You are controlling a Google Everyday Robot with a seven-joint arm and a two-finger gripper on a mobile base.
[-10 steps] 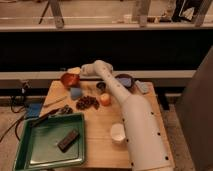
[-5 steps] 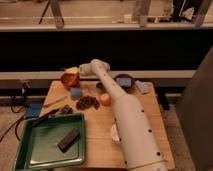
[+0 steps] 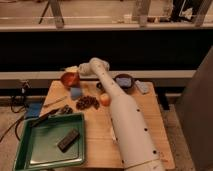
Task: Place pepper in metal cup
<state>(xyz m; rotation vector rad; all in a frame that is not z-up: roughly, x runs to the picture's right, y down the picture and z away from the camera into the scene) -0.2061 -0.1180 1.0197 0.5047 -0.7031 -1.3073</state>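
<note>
My white arm runs from the bottom right up the table to an elbow at the back. The gripper [image 3: 73, 72] reaches left over the rim of an orange-brown bowl [image 3: 69, 80] at the table's back left. I cannot make out the red-orange pepper; it may be hidden at the gripper or in that bowl. A small dark round thing [image 3: 99, 86] shows just left of the arm and is partly covered by it. It may be the metal cup, but I cannot tell.
A dark bowl with blue inside [image 3: 123, 81] stands right of the arm, with a grey packet [image 3: 142, 86] beside it. A round orange fruit [image 3: 105, 99], a dark grape cluster [image 3: 87, 102] and a blue block [image 3: 76, 92] lie mid-table. A green tray [image 3: 30, 155] at front left holds a dark bar [image 3: 68, 140].
The lower part of my arm has swung left and now covers the white cup that showed at the front. The gripper stays by the orange-brown bowl.
</note>
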